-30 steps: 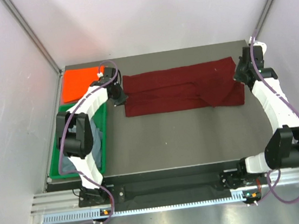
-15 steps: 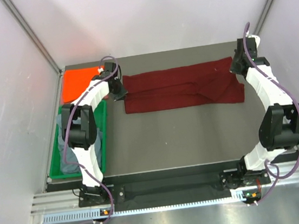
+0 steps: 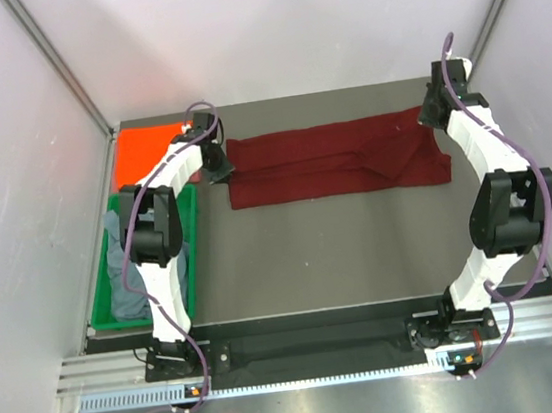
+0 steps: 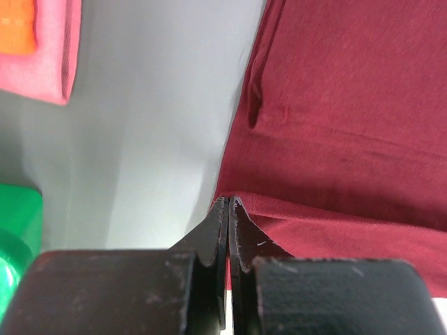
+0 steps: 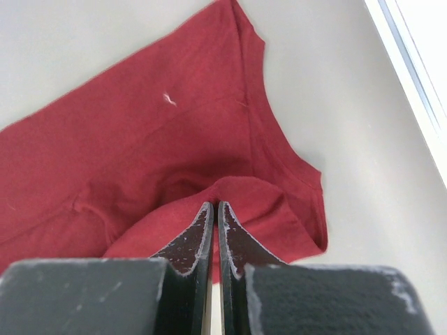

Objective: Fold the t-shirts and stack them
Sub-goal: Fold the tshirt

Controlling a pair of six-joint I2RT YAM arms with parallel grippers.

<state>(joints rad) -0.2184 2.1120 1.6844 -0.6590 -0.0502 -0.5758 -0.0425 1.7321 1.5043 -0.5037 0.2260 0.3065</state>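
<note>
Item: maroon t-shirt [image 3: 336,159] | lies: long band on far half of table [image 3: 342,249], long axis left to right | left gripper [image 3: 219,169]: jaws together, pinching its left end | right gripper [image 3: 433,113]: jaws together, pinching its right end | each arm nearest its own end

Overhead plus two wrist close-ups
Top camera looks down on the surface [image 3: 312,252] — all three views share the maroon t-shirt [image 3: 331,159].
</note>
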